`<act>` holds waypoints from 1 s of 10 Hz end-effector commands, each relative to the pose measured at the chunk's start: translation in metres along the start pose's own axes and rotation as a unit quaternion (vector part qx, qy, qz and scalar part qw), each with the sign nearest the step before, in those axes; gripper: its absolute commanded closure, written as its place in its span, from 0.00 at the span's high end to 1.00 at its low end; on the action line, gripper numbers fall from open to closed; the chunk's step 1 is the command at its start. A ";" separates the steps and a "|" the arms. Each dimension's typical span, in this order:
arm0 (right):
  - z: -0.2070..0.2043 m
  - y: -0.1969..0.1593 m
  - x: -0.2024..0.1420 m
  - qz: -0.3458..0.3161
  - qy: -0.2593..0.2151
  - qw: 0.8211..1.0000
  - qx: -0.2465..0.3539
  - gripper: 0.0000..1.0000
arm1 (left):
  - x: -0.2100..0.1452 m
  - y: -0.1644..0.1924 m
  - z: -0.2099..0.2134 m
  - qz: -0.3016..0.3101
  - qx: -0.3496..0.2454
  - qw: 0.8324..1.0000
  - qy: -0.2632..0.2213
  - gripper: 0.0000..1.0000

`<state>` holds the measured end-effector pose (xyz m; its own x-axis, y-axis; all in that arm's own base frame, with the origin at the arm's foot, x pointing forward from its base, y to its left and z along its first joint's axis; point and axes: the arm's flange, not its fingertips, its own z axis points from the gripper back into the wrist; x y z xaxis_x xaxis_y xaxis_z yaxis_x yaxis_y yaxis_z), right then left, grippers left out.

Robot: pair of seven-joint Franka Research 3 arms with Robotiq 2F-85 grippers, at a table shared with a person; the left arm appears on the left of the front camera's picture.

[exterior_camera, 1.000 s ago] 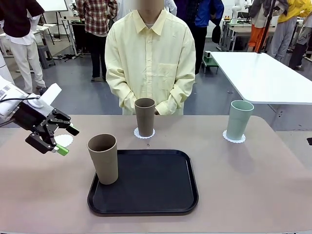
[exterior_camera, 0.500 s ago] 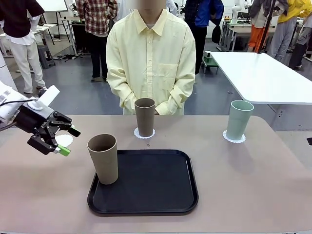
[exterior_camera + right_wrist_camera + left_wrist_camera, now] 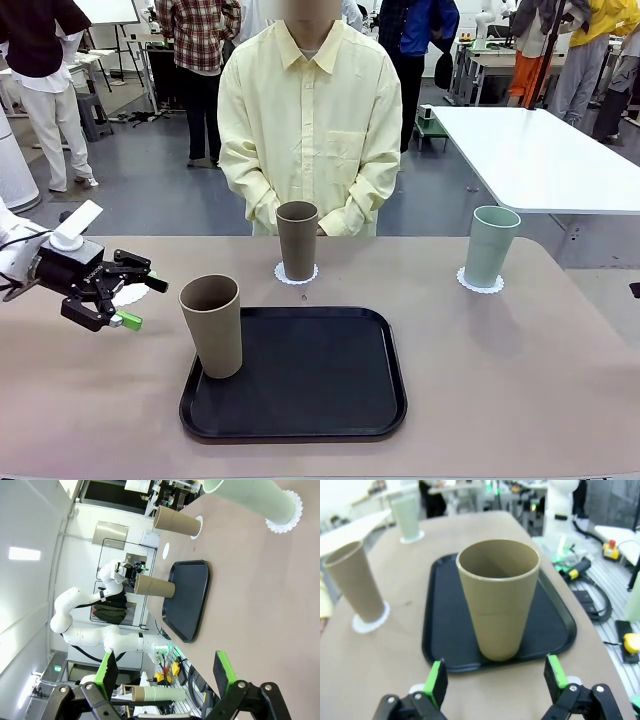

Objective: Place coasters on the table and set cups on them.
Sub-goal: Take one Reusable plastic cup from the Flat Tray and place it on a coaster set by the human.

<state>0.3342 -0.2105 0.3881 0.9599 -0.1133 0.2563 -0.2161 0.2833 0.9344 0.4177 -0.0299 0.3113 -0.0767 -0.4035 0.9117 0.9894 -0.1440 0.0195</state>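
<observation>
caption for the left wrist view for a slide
Open left gripper faces a tan cup standing on the black tray.

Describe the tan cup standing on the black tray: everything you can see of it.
The tan cup is a tall, tapered, handleless tumbler, matte brown and plastic-looking, with a faint seam line around its lower body. It stands upright and empty, mouth up, on the middle of the black tray's left side, with no coaster under it. Nothing else touches it. The left gripper hovers open to its left, facing it, jaws apart and clear of its wall.
</observation>
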 end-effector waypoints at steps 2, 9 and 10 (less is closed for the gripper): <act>0.000 0.000 0.000 -0.002 0.000 1.000 0.000 1.00 | -0.037 0.011 -0.026 -0.010 0.019 0.998 -0.061 1.00; 0.000 0.000 0.000 -0.002 0.000 1.000 0.000 1.00 | -0.036 0.005 -0.056 -0.012 0.029 0.998 -0.063 1.00; 0.000 0.000 0.000 -0.002 0.000 1.000 0.000 1.00 | -0.033 0.004 -0.061 -0.015 0.022 0.998 -0.061 1.00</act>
<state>0.3342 -0.2105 0.3881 0.9599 -0.1133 0.2563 -0.2161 0.2833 0.9344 0.4242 -0.0652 0.2571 -0.0374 -0.2904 0.9562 0.9929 -0.1191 0.0027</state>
